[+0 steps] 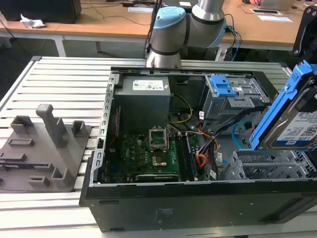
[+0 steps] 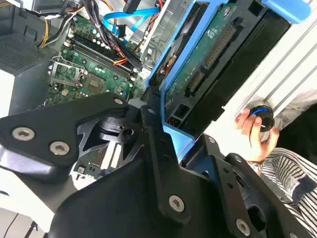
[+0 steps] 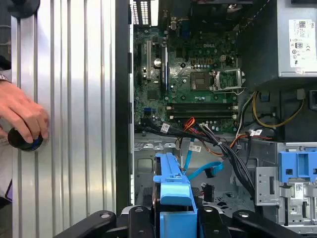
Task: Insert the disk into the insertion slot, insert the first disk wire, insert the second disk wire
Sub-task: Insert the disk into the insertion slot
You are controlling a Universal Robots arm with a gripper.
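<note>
Now we see our gripper (image 3: 173, 213) pinching the disk (image 1: 296, 128), blue-framed and tilted, at three o'clock in the exterior view, the insertion slot (image 1: 267, 167) just below, at seven o'clock of it

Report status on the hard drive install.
End effector shut on hard drive. Drive tilted above cage, not in. Beside cage: orange wires, blue cable. Person's hand on table.

The disk (image 1: 299, 124) runs off the exterior view's right edge and hides part of the insertion slot (image 1: 262, 166) beneath it. In the first wrist view most of the disk is lost inside the hand (image 3: 176, 220). Beside the disk in the second wrist view, a person's fingers (image 2: 245, 124) half cover a dark knob (image 2: 262, 117).
</note>
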